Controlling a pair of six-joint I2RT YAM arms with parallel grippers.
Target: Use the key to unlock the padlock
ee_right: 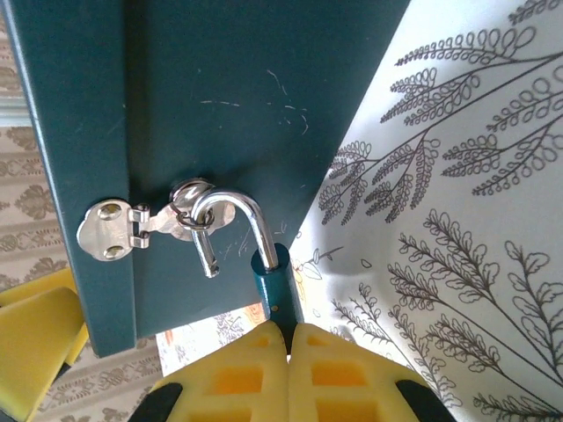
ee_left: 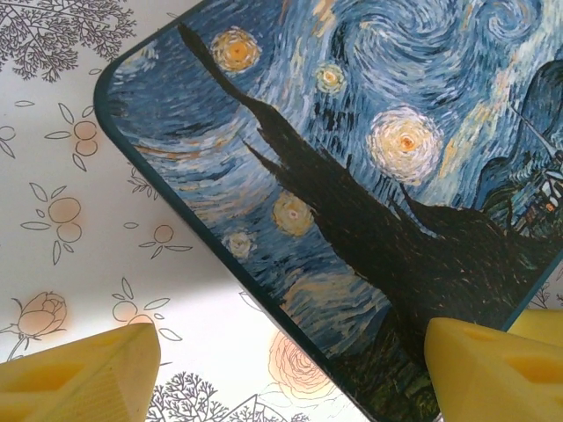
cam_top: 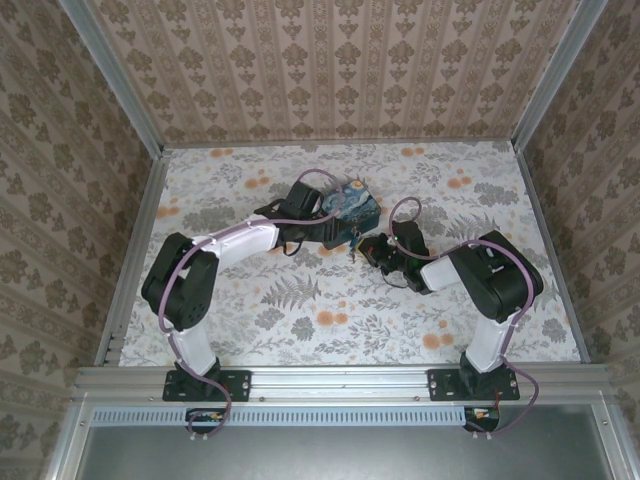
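Reaching in from left and right over the floral surface: left arm, right arm. A blue painted tin box sits between them. Left fingers are spread wide and released, with the box corner between them. Right fingers are clenched together at the padlock base; can't tell what they pinch. The padlock hangs at the box's near side, shackle through the hasp loop, one shackle end out of the body.

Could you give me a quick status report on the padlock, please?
Right gripper shut at padlock base. Shackle open, free end out, hooked through tin box hasp. Left gripper open at box corner. Nothing blocking the padlock.
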